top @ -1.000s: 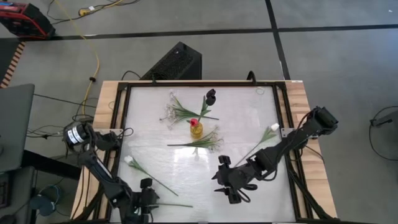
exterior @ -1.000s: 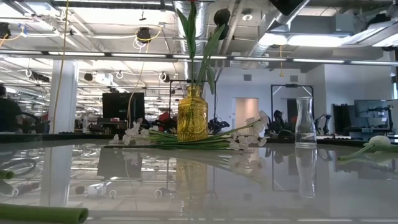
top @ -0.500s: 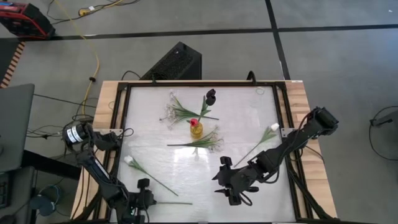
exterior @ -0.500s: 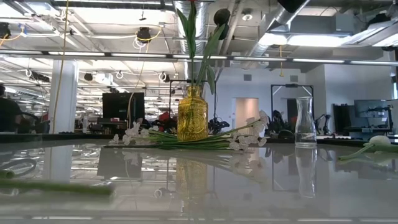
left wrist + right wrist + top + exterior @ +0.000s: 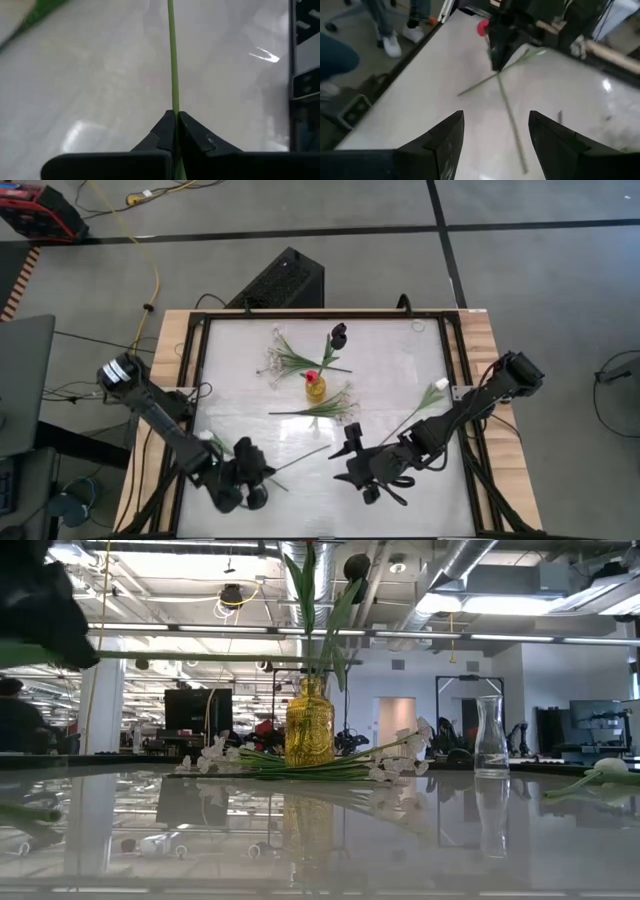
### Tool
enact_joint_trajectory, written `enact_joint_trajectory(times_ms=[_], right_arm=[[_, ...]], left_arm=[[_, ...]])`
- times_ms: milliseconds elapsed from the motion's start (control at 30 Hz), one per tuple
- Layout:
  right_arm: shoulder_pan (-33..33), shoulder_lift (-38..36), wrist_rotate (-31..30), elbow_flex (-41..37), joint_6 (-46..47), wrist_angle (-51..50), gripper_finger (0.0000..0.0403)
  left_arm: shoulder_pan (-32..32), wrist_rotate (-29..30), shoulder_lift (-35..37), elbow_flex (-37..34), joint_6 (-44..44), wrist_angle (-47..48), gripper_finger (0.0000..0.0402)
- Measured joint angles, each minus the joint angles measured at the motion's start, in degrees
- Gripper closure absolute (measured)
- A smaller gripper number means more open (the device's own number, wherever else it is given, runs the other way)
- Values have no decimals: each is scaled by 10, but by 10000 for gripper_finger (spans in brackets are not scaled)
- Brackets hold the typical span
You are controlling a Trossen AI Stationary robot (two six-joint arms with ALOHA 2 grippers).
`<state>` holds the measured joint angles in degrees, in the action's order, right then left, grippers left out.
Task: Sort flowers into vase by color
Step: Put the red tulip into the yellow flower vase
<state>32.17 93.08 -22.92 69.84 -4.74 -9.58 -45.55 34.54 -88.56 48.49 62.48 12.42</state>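
Note:
My left gripper (image 5: 260,472) is shut on a red-budded flower's thin green stem (image 5: 298,458), raised above the table near its front edge. My right gripper (image 5: 345,463) hangs open just right of the stem's free end and touches nothing. The yellow vase (image 5: 316,389) stands mid-table with a red bud and a dark bloom (image 5: 338,332) in it. A white-budded flower (image 5: 207,438) lies flat beside my left gripper, and another (image 5: 435,390) lies at the right. Two sprays of tiny white blossoms (image 5: 285,360) lie flat around the vase. My left gripper pinches the stem (image 5: 173,102) between its two fingers. The fingers point toward the table's right and lie along the stem. The red bud (image 5: 482,27) sits back beside the gripper body. The stem (image 5: 220,657) sticks out level, lifted clear of the table.
A clear glass vase (image 5: 490,735) stands at the table's far right. People's legs (image 5: 385,25) show on the floor past the table's edge. A bare stretch of tabletop (image 5: 400,360) lies between the yellow vase and the right rail.
My left gripper has shut on the stem lying by the table's near edge, then risen and gone toward the far edge and the right. The stem has left the table; it now hangs level with its free end toward my right gripper.

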Motion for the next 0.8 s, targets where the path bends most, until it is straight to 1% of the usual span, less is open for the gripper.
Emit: enact_joint_trajectory(times_ms=[167, 267, 367, 567, 667, 800], right_arm=[[-22, 1, -10, 0, 45, -12, 154], [-29, 19, -9, 0, 31, -20, 154], [-31, 53, 1, 1, 28, -16, 154], [-44, 110, -17, 0, 28, -10, 154], [-52, 128, -17, 0, 31, -10, 154], [-54, 137, -17, 0, 32, 0, 168]], left_arm=[[46, -52, 3, 0, -18, -30, 401], [63, -65, 3, 0, -29, -35, 401], [76, -76, 3, 0, -39, -39, 401], [88, -97, 3, 0, -80, -94, 401], [93, -120, 3, 1, -85, -100, 401], [93, -123, 3, 1, -84, -99, 401]])
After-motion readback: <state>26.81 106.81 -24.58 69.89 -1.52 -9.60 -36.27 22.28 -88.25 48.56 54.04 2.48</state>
